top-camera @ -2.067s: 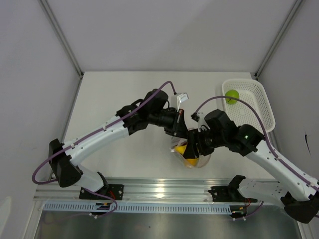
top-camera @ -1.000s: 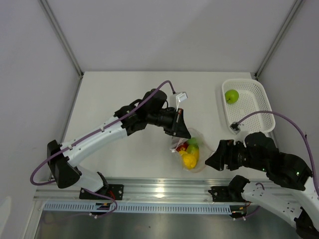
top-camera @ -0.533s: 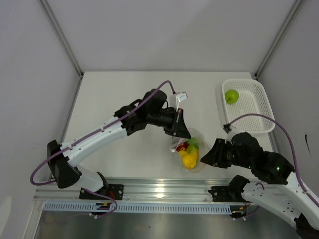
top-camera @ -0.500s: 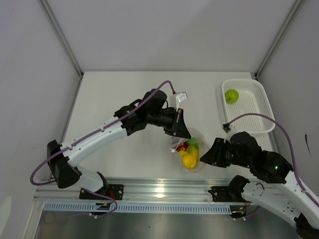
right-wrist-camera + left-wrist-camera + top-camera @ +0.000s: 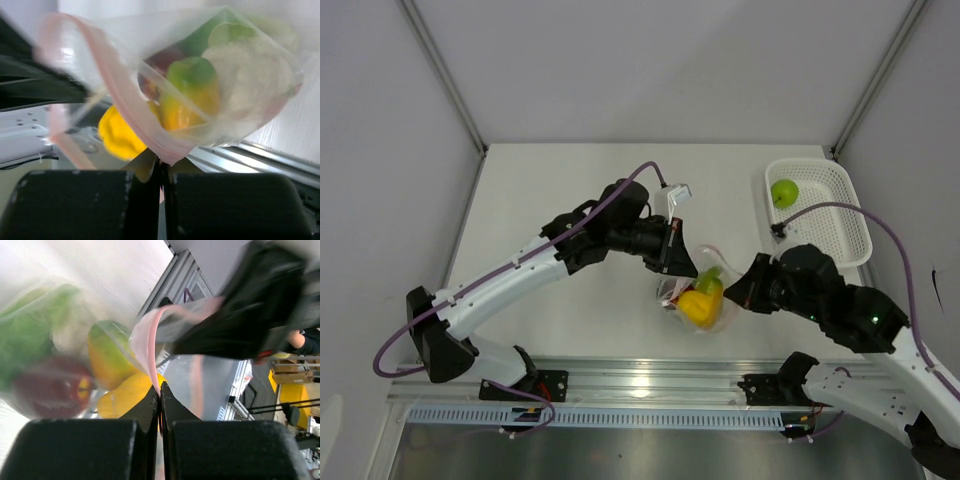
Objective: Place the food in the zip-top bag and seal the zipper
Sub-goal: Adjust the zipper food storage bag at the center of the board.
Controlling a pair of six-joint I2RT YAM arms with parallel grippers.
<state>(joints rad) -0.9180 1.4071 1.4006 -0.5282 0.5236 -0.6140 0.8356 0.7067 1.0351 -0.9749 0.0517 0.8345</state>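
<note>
left gripper (image 5: pixel 160 388) and right gripper (image 5: pixel 161 164) both pinched tight on the zipper (image 5: pixel 120 97); zip-top bag (image 5: pixel 125 35) looks limp, slick, weighed down by food (image 5: pixel 192 95), so grip that stiffer strip, not film.

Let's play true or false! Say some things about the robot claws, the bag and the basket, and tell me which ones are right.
1. The round green apple lies in the white mesh basket. True.
2. The left claw is wide open and holds nothing. False: it is shut on the narrow pink strip of the clear plastic bag.
3. The right claw pinches that pink strip too. True.
4. The bag is empty. False: yellow, green and red plastic food sits inside it.
</note>
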